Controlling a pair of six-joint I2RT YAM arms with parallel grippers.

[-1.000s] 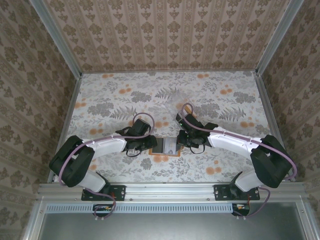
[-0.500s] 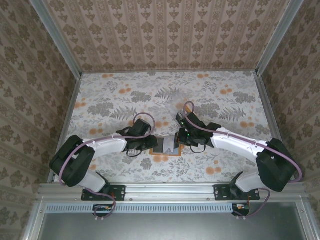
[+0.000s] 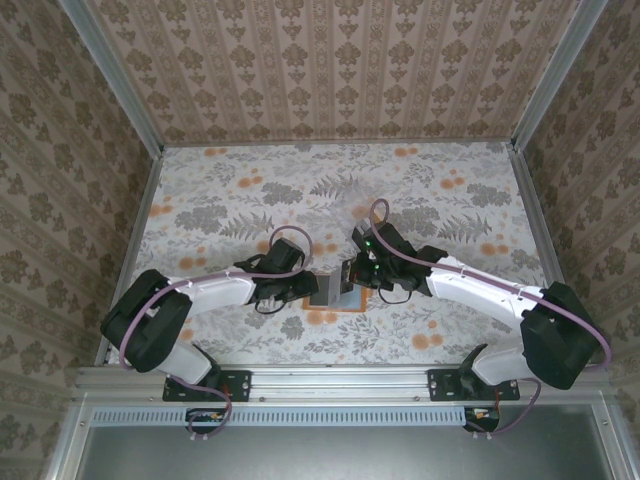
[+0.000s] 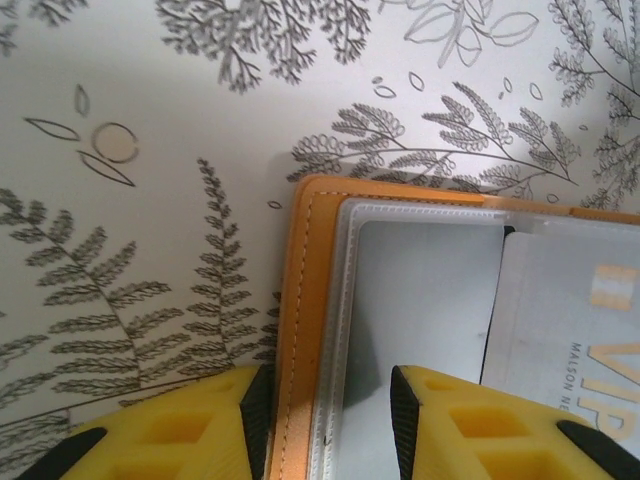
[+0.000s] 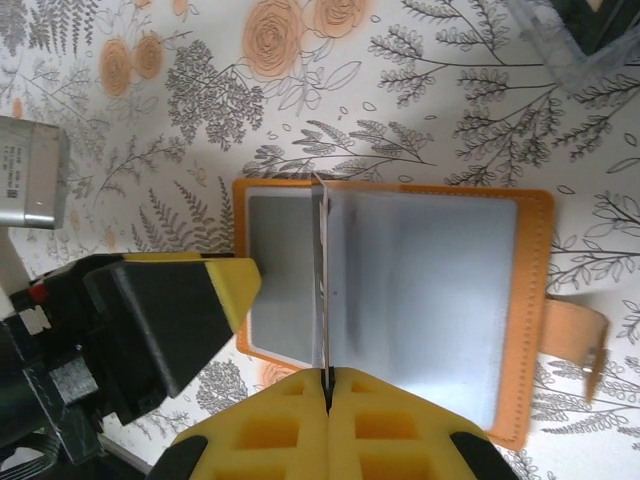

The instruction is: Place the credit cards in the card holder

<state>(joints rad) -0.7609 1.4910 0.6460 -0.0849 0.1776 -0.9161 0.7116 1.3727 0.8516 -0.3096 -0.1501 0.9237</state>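
The orange card holder point(image 5: 530, 300) lies open on the table, its clear sleeve point(image 4: 420, 300) facing up. My right gripper point(image 5: 326, 378) is shut on a thin credit card point(image 5: 321, 280), seen edge-on and standing upright over the sleeve. In the left wrist view this light grey card point(image 4: 570, 320) shows pale lettering. My left gripper point(image 4: 328, 400) is open, its fingers astride the holder's left stitched edge point(image 4: 300, 330). From above, both grippers meet at the holder point(image 3: 322, 313), the left gripper point(image 3: 306, 290) on its left and the right gripper point(image 3: 352, 274) on its right.
A clear plastic box point(image 5: 575, 40) sits just beyond the holder. The holder's closing strap point(image 5: 575, 335) sticks out on its right side. The left arm's finger point(image 5: 170, 310) crowds the holder's left edge. The floral table point(image 3: 220, 200) is walled on three sides.
My right gripper has moved left with the card, which now stands on edge over the holder's sleeve. The left gripper has stayed at the holder's left edge.
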